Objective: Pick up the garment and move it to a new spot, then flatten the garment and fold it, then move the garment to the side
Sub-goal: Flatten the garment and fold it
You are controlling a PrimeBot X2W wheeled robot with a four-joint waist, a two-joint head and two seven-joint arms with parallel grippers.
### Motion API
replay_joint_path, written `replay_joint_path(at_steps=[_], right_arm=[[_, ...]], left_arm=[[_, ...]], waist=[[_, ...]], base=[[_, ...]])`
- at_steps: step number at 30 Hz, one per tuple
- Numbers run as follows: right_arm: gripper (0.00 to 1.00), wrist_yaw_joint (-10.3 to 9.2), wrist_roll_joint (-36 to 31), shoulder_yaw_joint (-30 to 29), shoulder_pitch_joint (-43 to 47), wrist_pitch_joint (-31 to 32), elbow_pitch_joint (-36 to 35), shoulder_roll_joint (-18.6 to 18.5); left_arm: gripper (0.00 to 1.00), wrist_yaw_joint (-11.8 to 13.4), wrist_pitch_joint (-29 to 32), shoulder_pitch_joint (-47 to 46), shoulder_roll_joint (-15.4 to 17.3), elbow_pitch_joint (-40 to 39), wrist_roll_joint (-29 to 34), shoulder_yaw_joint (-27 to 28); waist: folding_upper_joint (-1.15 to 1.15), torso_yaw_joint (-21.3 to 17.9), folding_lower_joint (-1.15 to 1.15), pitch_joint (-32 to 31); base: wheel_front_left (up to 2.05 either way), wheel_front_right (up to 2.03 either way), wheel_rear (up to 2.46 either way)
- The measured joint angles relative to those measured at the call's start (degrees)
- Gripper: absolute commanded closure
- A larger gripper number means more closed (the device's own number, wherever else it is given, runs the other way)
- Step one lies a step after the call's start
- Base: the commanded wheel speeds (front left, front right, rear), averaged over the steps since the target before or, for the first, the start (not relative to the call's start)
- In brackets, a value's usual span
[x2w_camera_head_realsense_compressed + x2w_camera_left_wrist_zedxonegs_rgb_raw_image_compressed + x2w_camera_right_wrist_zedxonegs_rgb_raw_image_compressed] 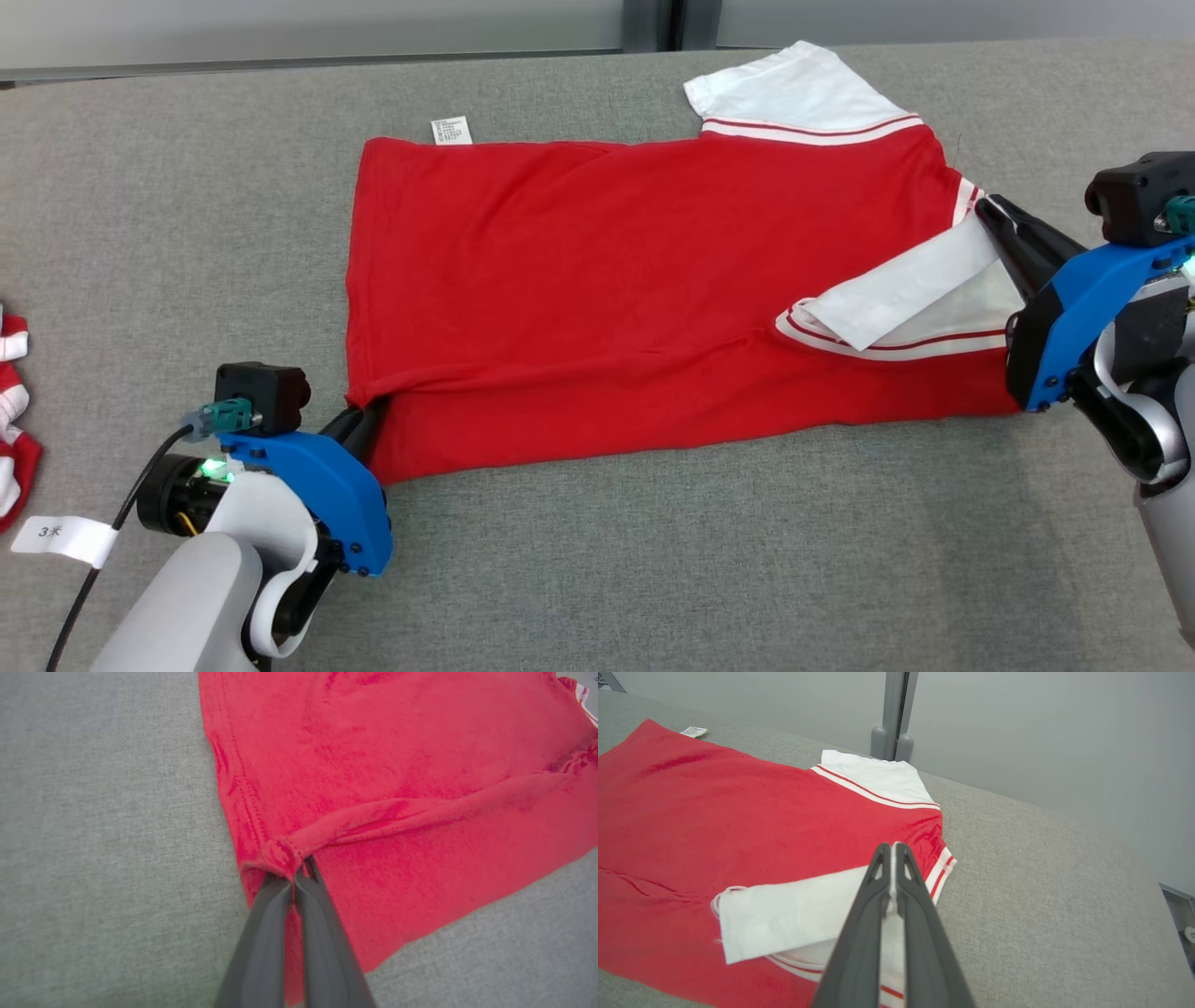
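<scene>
– Garment (597, 280) check: where's it at, how's it look?
– Red tee w/ white sleeves and red-striped shoulder seams. It's spread on the grey table (653, 579), mid-frame in the head view, hem twd the robot's left and shoulders twd its right. Mostly flat. A raised crease runs lengthwise from the near hem corner twd the near sleeve.
– Sleeves?
– Far sleeve (794, 89) sticks out flat at the back. Near sleeve (896, 289) is turned in over the red body and lies diagonal, plain white cuff end pointing twd the middle. Small white care label (451, 130) pokes out at the far hem corner.
– Grippers?
– Left gripper (366, 425) has its fingers pressed together on the near hem corner, and its wrist view shows red cloth bunched right at the tips. Right gripper (991, 213) is clamped too, w/ a strip of white sleeve fabric pinched btwn its fingers at the shoulder end.
– Anything else on there?
– Another red-and-white cloth (11, 411) at the far left edge, well apart from the tee.
</scene>
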Motion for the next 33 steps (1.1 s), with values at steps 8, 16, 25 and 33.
replay_joint_path(at_steps=[8, 16, 25, 33], right_arm=[[0.00, 0.00, 1.38, -0.60, -0.78, -6.49, 3.37, 0.98], [0.00, 0.00, 0.68, -9.33, 5.46, -5.23, 6.24, 4.68], [0.00, 0.00, -3.75, -20.01, 15.64, -3.92, 4.22, 12.65], [0.00, 0.00, -5.46, -25.26, 15.74, -7.39, 8.87, 18.87]], left_arm=[[0.00, 0.44, -3.11, -0.64, -1.99, 2.71, 0.23, -0.40], [0.00, 2.15, -6.53, 3.07, -2.61, 3.23, 0.32, -0.34], [0.00, 4.02, -9.62, 6.51, -5.12, 4.50, 0.32, -0.91], [0.00, 6.13, -12.15, 6.11, -7.64, 9.47, 0.88, -0.82]], waist=[[0.00, 1.34, 0.00, -1.74], [0.00, 1.89, -0.01, -4.74], [0.00, 1.53, -0.02, -6.51], [0.00, 0.98, -0.02, -5.64]], base=[[0.00, 0.00, 0.00], [0.00, 0.00, 0.00], [0.00, 0.00, 0.00], [0.00, 0.00, 0.00]])
